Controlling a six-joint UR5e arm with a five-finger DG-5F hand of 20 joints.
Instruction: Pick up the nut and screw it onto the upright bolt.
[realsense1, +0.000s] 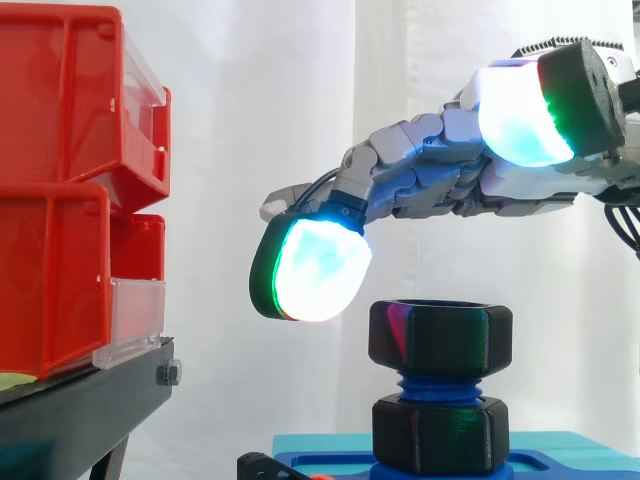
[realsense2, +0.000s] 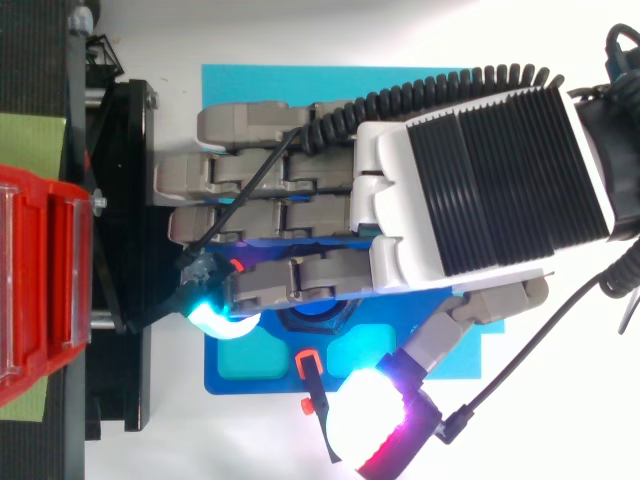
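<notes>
Beneath my fingers, from above, the blue bolt (realsense1: 440, 385) and black nut (realsense1: 440, 335) are mostly hidden; side-on, the nut sits atop the bolt's thread, the blue plate (realsense2: 225, 385) under them cut off. Red bins (realsense1: 60, 180) stand beyond. My hand (realsense2: 470, 190) hovers above, fingers loosely extended, holding nothing.

Red bins (realsense1: 50, 280) sit stacked on a black stand (realsense1: 80, 410) before a white curtain (realsense1: 260, 100).

Robot lab, red bins (realsense1: 60, 120), black stand (realsense1: 70, 415), white curtain (realsense1: 270, 100)
</notes>
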